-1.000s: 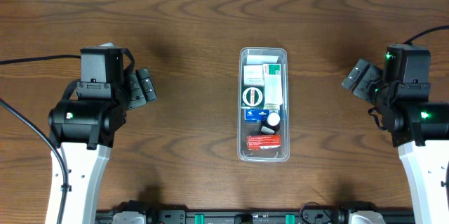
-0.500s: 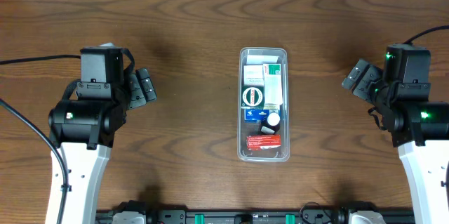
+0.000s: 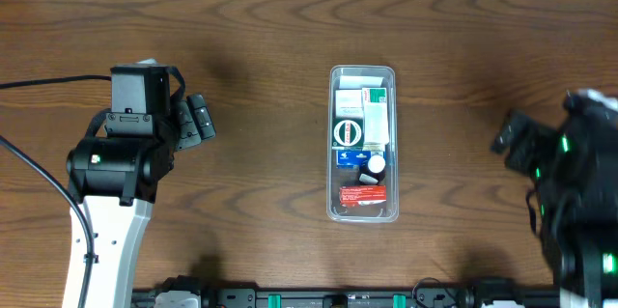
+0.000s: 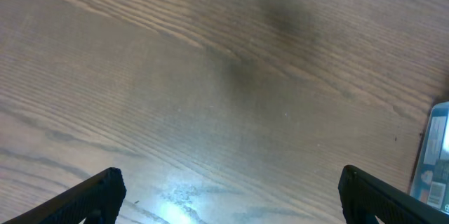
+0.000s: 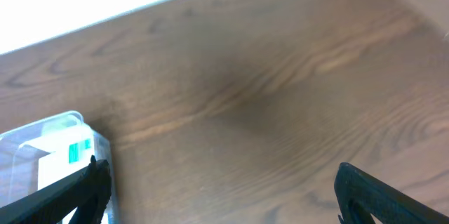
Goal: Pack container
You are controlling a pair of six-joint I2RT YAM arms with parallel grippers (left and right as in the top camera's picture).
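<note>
The container [image 3: 333, 144], a long clear plastic tub with rounded corners, lies lengthwise in the middle of the wooden table and holds several small boxes and a dark bottle with a white cap. Its edge shows at the right of the left wrist view [image 4: 436, 155] and at the lower left of the right wrist view [image 5: 42, 147]. My left gripper [image 3: 196, 121] is open and empty, well left of the tub. My right gripper [image 3: 514, 139] is open and empty, well right of it. In both wrist views the fingertips [image 4: 98, 194] [image 5: 389, 190] stand wide apart over bare wood.
A black cable [image 3: 48, 83] runs from the left arm to the left edge. The table's far edge [image 5: 140, 3] meets a white surface. A black rail [image 3: 338, 298] runs along the front edge.
My right arm has swung toward the near edge and looks blurred by motion. The left arm and the tub have not moved.
</note>
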